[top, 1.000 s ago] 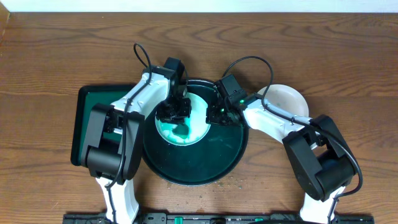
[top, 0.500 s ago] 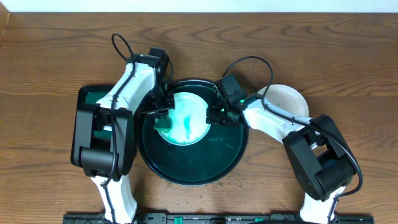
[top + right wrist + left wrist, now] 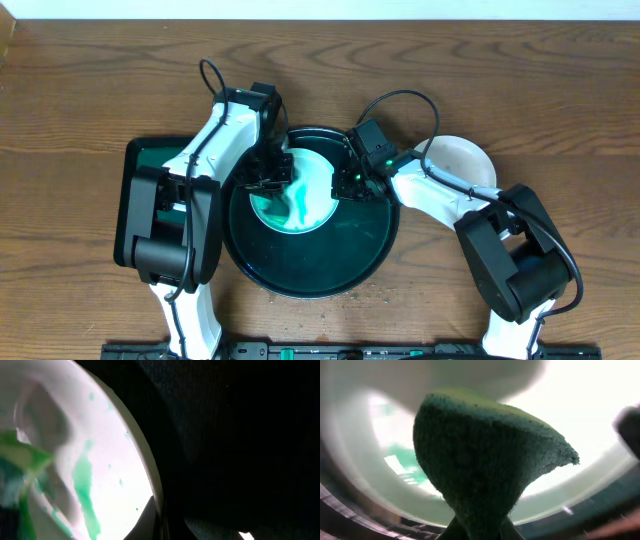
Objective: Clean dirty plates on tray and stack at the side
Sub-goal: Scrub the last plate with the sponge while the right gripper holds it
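Note:
A white plate with teal-green smears lies in the large round black-green tray. My left gripper is shut on a dark green sponge and holds it just above the plate's left part. My right gripper is shut on the plate's right rim; one finger lies on the plate, the other outside it. The right wrist view shows green streaks on the plate. A second white plate lies on the table at the right, partly under the right arm's cable.
A rectangular dark-green tray lies left of the round tray, mostly under the left arm. Small crumbs lie on the wood in front of the round tray. A black rail runs along the front edge.
My left gripper with the sponge swept left across the plate, then came back a little to the right. The green smear has spread. The right gripper and plate have stayed put.

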Available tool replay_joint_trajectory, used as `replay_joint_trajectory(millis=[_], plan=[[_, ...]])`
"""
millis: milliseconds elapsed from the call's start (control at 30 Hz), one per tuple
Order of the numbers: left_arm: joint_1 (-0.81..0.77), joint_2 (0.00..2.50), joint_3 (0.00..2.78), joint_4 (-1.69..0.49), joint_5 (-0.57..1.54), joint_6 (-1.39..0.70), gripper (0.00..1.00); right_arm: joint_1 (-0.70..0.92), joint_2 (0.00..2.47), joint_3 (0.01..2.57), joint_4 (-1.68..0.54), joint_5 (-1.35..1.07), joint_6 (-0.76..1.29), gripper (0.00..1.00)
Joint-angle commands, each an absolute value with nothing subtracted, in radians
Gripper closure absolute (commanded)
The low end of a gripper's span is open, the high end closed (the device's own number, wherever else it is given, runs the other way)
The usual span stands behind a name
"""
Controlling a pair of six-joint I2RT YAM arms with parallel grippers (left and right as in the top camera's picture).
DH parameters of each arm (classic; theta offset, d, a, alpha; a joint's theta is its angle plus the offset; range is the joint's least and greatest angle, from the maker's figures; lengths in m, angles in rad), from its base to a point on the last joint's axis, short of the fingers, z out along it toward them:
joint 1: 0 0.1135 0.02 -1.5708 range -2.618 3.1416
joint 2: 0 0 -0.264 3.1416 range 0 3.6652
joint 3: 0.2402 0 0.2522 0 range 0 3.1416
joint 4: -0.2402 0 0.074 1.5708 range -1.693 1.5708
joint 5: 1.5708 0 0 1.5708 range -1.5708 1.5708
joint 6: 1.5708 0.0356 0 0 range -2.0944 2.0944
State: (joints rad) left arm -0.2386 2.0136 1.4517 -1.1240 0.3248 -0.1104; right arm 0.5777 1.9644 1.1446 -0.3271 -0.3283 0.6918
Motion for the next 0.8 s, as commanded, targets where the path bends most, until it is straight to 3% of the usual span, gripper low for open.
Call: replay_joint_trajectory(millis=[0,267,533,767], plan=[[-0.237,2.025,1.473,-1.117,0.467,0.008,0.93,0.575,1.993,1.145,-0.340,-0.342,0.672,0.99],[-0.176,2.025,1.473,-1.033,0.440,-0.022,0.92,0.575,1.993,1.145,-0.340,-0.342,0.672,0.99],[-0.132,2.025,1.473,-1.080,0.020,-0.324,0.93,0.575,1.993,1.145,-0.340,-0.342,0.672,0.99],[-0.203,2.025,1.465,-1.107,0.006,-0.328,0.93,0.575,1.993,1.145,-0.336,-0.342,0.672,0.99]])
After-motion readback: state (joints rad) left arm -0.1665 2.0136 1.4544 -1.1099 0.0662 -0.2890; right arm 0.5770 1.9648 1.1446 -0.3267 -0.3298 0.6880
